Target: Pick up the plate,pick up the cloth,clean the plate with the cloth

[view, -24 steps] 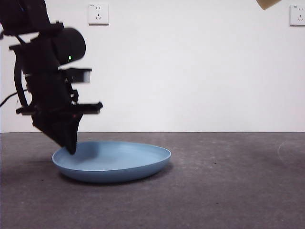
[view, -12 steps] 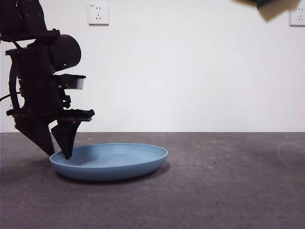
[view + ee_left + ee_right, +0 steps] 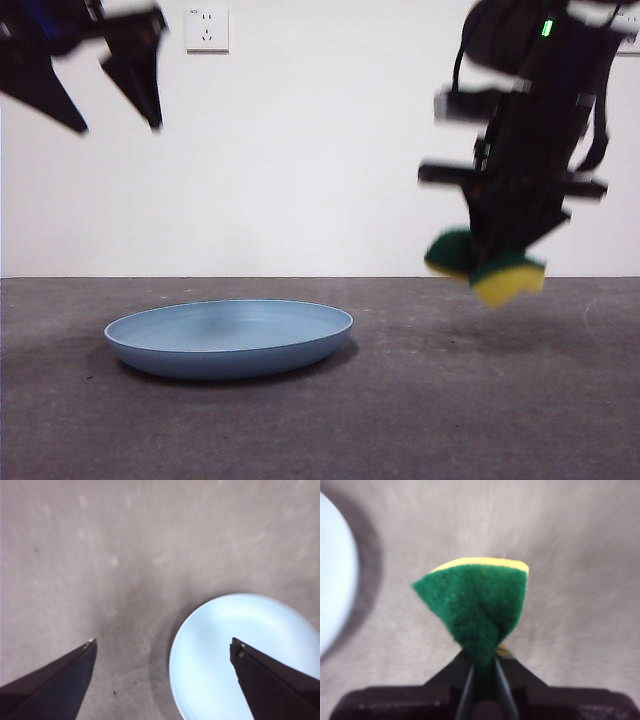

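Plate (image 3: 229, 338): flat on grey worktop (image 3: 450, 400), untouched. Left end effector (image 3: 110, 85): raised above the plate, jaws spread, empty. Right end effector (image 3: 490, 260): clamped on cloth (image 3: 487, 268), held clear of worktop. Wall socket (image 3: 206, 29) behind.

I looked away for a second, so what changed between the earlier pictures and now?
The left gripper let go of the plate and rose, jaws open. The plate's raised rim settled flat on the table. The right gripper came down beside it, shut on the sponge. The plate stayed in place.
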